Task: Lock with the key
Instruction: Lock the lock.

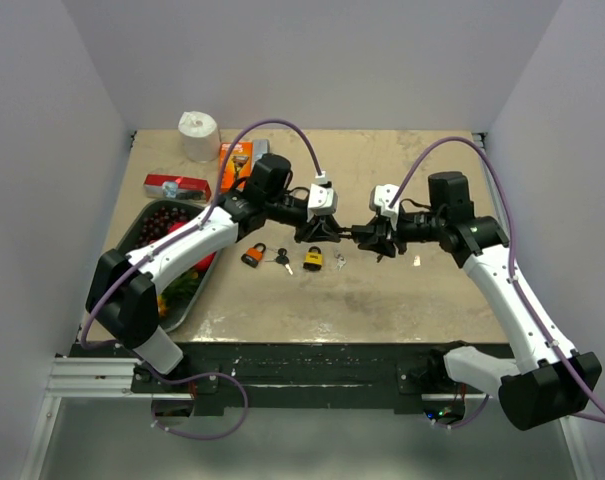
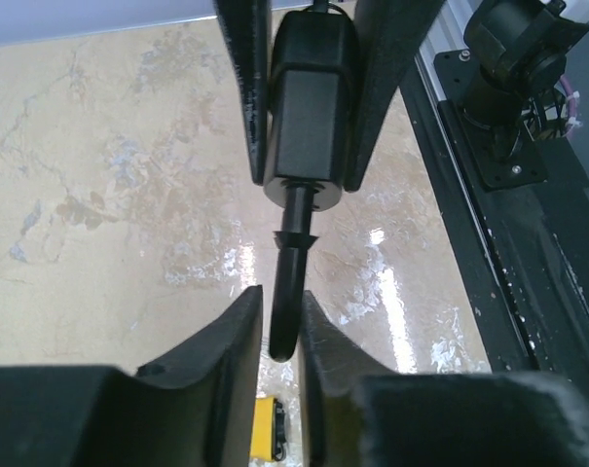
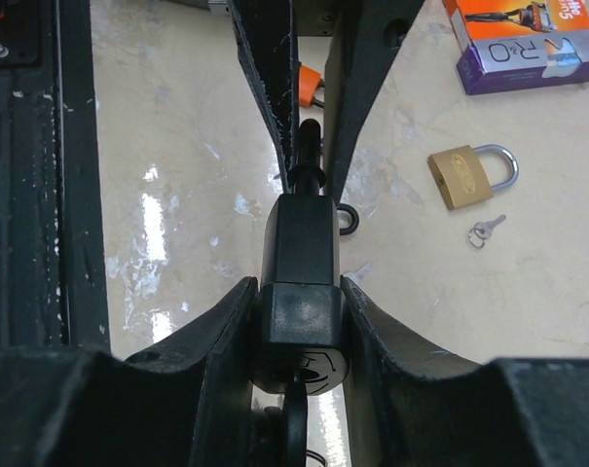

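While jaws grip one black padlock (image 3: 299,258), three padlocks (image 1: 253,256) (image 1: 313,260) lie loose.

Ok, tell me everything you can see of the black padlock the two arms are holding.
The black padlock has a boxy, matte black body, plastic-coated by its look, with a narrow black stem at one end, probably its shackle edge-on. It is held roughly level above the table. The right end effector clamps the body; the left end effector pinches the stem. Something dark, possibly a key, protrudes opposite.
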### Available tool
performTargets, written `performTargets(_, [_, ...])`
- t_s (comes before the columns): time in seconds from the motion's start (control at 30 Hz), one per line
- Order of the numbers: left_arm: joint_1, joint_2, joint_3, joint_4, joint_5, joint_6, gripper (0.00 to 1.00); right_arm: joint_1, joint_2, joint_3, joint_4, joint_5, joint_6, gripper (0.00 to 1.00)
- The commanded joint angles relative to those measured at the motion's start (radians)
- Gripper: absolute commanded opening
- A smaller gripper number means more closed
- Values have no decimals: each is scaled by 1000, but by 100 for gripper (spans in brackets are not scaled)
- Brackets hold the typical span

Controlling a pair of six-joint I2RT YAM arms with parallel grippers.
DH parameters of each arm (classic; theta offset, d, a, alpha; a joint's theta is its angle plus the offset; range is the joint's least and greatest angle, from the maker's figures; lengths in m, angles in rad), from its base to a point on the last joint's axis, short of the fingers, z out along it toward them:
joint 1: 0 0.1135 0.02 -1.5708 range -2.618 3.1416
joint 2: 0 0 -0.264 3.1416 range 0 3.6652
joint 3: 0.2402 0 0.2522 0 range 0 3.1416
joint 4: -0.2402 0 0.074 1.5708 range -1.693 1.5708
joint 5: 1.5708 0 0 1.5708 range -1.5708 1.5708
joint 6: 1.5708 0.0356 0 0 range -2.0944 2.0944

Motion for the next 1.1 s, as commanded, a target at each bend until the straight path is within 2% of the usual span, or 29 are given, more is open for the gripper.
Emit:
performTargets(0.0, [-3,-24,-12,64,36,7,19,3,-23,44,104,-77,34,0])
performTargets(0.03, [-6,-24,-12,68,46,4,12,5,-23,42,112,-79,40,0])
performTargets(0.13, [-15,-29,-8,75,66,-1,0,3,-19,31,138,-79,55,0])
performTargets(0.37, [-39,-34,-2,119,76,-65,0,12,6,39,126,-99,6,0])
performTargets(0.57, [-56,-35,4,257,93,-159,0,46,30,33,66,-122,-63,0])
performTargets(0.8, [-116,-23,15,375,99,-220,0,94,64,34,121,-128,-54,0])
performTargets(1.07, [-136,-1,11,525,50,-280,0,138,82,37,103,-174,-31,0])
